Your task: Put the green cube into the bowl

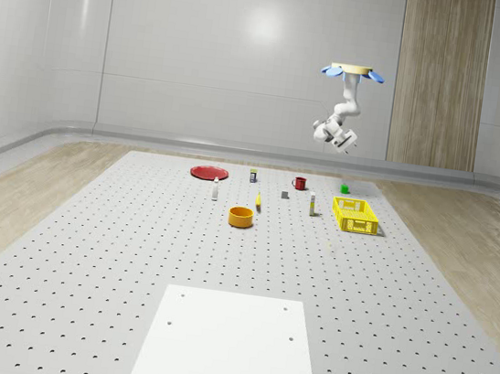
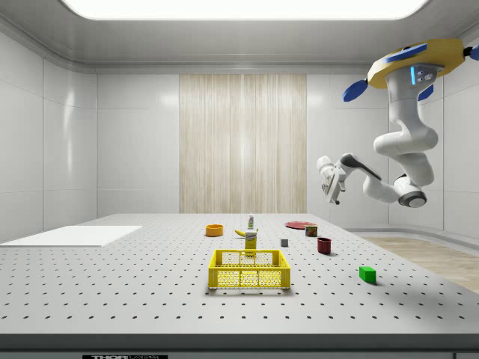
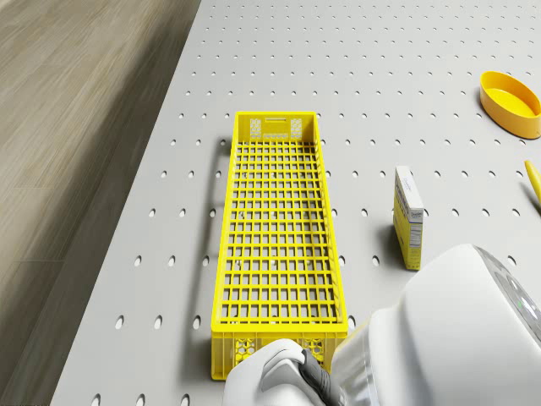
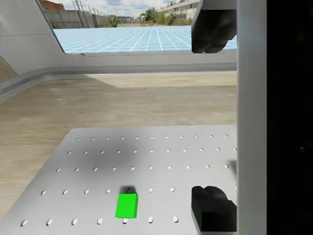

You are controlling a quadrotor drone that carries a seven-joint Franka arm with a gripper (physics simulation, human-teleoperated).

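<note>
Drone (image 2: 414, 66): hovers high over the far edge of the desk (image 1: 132, 245), above the green cube and beside the yellow crate (image 1: 356, 216); in my judgement this is an approach height, not a grasping one.
Pincer (image 4: 211, 117): released, its two dark fingertips (image 4: 211, 208) spread wide and nothing between them, aimed down toward the cube so the wrist camera has it in sight.
Green cube (image 4: 126, 205): sits flat on the desk near the edge by the wooden floor, untouched, well below the pincer.
Cube's axis: no long axis; its sides look equal, one face up.
Bowl (image 1: 241, 216): orange, well apart from the cube, beyond the crate.
</note>
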